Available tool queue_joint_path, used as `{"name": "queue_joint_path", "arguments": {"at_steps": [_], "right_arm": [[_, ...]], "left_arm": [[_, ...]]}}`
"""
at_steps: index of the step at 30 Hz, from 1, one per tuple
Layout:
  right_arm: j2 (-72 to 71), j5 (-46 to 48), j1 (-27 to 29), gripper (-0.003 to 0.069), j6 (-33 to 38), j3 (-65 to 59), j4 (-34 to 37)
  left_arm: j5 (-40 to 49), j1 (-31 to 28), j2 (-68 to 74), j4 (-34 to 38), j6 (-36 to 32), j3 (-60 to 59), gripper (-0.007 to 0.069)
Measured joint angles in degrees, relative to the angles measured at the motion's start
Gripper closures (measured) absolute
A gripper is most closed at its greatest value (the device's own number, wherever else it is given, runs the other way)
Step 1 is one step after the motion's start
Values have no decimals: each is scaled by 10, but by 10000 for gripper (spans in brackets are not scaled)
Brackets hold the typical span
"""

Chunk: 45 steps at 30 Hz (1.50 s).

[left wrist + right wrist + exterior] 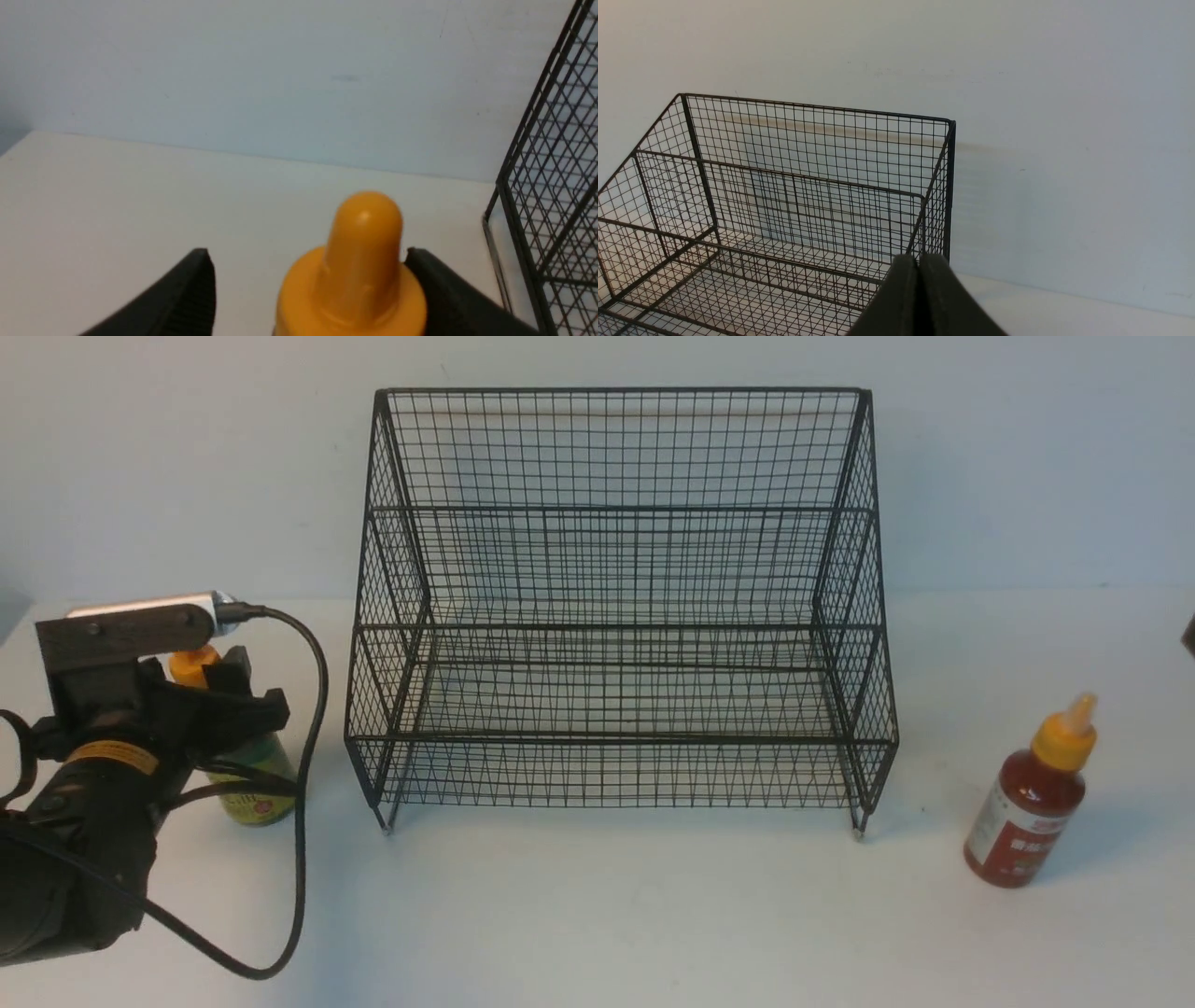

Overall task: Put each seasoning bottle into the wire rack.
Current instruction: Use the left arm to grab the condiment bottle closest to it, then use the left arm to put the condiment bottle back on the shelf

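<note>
Two bottles are standing on the counter (607, 915) outside the wire rack (616, 569): the dark bottle (254, 791) at its left, between the spread jaws of the left end effector (306, 266), and the red bottle (1027, 803) at its right. The right end effector (919, 266) is pressing its fingers together.

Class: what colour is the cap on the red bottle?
Orange-yellow cap on the red bottle; clearest in the front view.

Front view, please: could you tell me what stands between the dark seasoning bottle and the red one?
The wire rack stands between the dark bottle and the red bottle, touching neither; the front view shows this.
</note>
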State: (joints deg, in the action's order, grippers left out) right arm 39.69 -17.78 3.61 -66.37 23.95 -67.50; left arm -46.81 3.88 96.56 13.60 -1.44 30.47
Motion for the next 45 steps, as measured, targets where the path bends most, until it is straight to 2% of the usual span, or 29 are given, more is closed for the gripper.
{"name": "queue_joint_path", "arguments": {"at_steps": [2,3,8,13,18,22,26,31,38,45], "right_arm": [[0,0,0,673,-1,0,0],[0,0,0,673,0,0,0],[0,0,0,673,0,0,0],[0,0,0,673,0,0,0],[0,0,0,673,0,0,0],[0,0,0,673,0,0,0],[0,0,0,673,0,0,0],[0,0,0,673,0,0,0],[0,0,0,673,-12,0,-2],[0,0,0,673,-15,0,-22]], "left_arm": [[-2,0,2,-17,0,0,314],[-3,0,2,-22,0,0,333],[12,0,-16,-39,0,0,324],[58,0,-88,-45,0,0,324],[110,0,-183,-83,0,-1,324],[167,0,-253,-124,0,10,324],[309,21,-315,-157,4,90,324],[407,81,-323,-141,9,177,324],[382,157,-259,-64,8,248,324],[375,173,-143,-44,5,314,324]]}}
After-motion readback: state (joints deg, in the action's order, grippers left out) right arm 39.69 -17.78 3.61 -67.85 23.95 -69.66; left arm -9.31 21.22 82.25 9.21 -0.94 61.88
